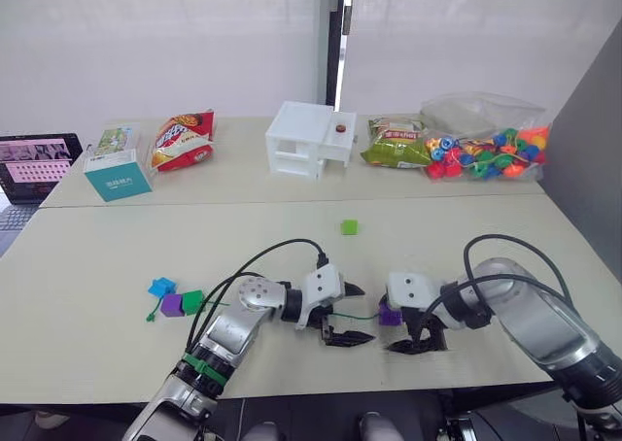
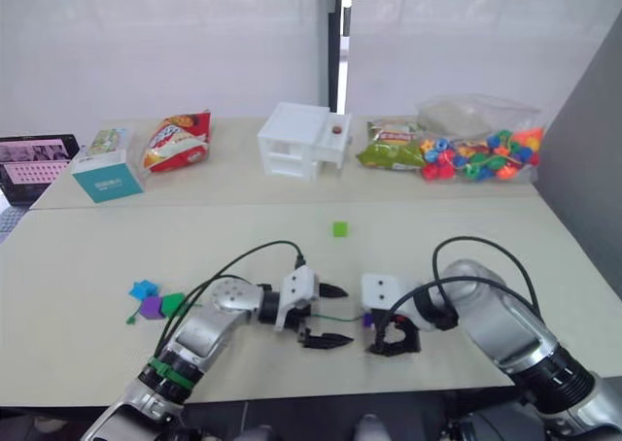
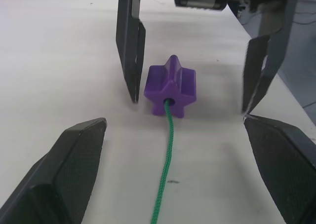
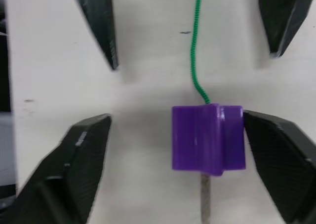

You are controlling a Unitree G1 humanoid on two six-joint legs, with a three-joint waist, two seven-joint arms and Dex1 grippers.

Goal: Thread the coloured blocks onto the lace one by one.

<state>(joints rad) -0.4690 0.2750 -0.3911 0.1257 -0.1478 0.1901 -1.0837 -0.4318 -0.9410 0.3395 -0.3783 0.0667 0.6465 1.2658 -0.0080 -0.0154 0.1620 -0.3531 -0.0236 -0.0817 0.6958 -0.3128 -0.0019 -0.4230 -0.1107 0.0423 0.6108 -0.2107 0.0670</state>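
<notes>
Near the front edge of the table (image 1: 117, 266), a purple block (image 3: 170, 92) sits on the green lace (image 3: 168, 155), the stiff tip (image 4: 204, 204) poking out behind. Both the left tool (image 1: 347, 314) and right tool (image 4: 170, 155) gape wide, holding nothing, one right finger (image 4: 281, 160) touching the block. Best pinch the tip and draw the lace through, steadying the block.

Both arms reach inward, left gripper (image 1: 352, 314) and right gripper (image 1: 416, 341) facing, jaws spread.
</notes>
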